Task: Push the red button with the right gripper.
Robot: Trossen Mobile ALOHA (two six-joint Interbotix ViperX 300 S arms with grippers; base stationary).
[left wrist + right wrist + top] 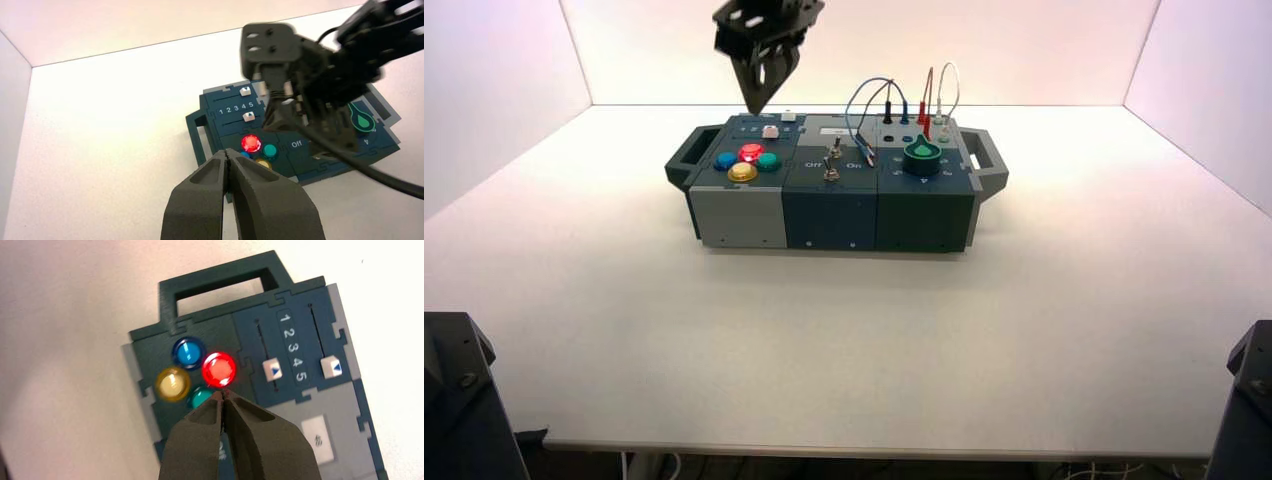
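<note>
Right tool (223,392) closed, above red button (219,369)

red button (219,369) glowing red | blue button (188,352) | yellow button (172,384)

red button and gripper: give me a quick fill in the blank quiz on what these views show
The right gripper hangs over the box with its fingers ___.
The red button glows; opposite it in the cluster of four sits the ___ one.
The button nearest the handle is ___.
The left gripper, away from the box, is ___.
Missing words: shut; yellow; blue; shut.
</note>
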